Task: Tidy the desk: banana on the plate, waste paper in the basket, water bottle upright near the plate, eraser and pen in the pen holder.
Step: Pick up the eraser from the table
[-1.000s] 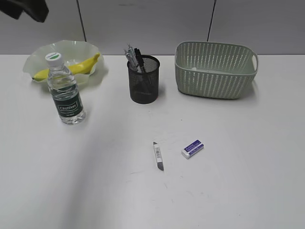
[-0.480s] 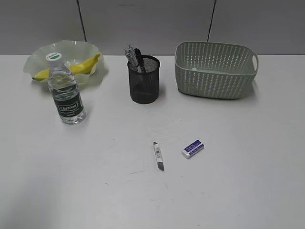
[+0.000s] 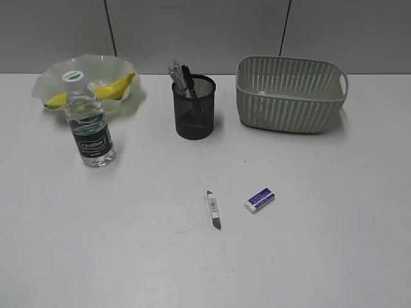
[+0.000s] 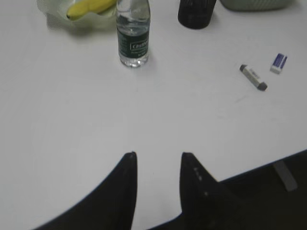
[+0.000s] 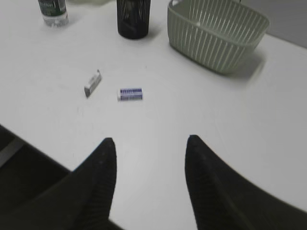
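The basket is sitting at the back right of the desk; a bit of white is showing at its floor, too small to identify. The plate is sitting at the back left, holding the banana, which is lying across it. The pen holder is standing between plate and basket, with several pens sticking up out of it and leaning left. The water bottle is standing upright just in front of the plate, cap on, partly covering the banana in the exterior view. Out on the open desk in front of the pen holder, a short grey and white pen-like stick is lying flat, and the eraser in its blue and white sleeve is lying just to its right, apart from it. The left gripper is hanging over bare desk near the front edge, well back from the bottle, its jaws standing apart with nothing between them. The right gripper is hovering likewise near the front edge, jaws spread wider and gripping nothing, the eraser and stick lying ahead of it.
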Robot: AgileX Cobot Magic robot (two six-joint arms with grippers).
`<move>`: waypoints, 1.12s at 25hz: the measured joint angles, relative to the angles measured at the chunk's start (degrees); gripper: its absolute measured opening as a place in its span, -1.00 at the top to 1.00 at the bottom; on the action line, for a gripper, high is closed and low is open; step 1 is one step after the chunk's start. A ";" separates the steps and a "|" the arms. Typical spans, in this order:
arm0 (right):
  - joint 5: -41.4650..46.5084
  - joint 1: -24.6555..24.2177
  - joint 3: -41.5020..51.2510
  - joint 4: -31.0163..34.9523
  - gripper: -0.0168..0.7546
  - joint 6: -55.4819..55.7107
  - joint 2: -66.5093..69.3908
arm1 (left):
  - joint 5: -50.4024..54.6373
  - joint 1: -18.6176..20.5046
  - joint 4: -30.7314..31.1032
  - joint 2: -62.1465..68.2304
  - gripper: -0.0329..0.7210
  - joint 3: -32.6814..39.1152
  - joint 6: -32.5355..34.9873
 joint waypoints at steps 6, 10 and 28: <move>-14.23 0.00 -2.11 2.59 -0.03 0.00 16.25 | -1.25 0.00 0.52 -8.93 0.30 0.63 0.00; -15.62 0.00 -8.90 7.90 -0.03 0.00 34.60 | -1.29 0.00 0.51 -8.99 0.30 0.63 1.08; 6.66 0.05 -42.53 18.89 -0.03 40.25 95.82 | -1.63 -0.01 0.18 -8.99 0.30 1.09 2.36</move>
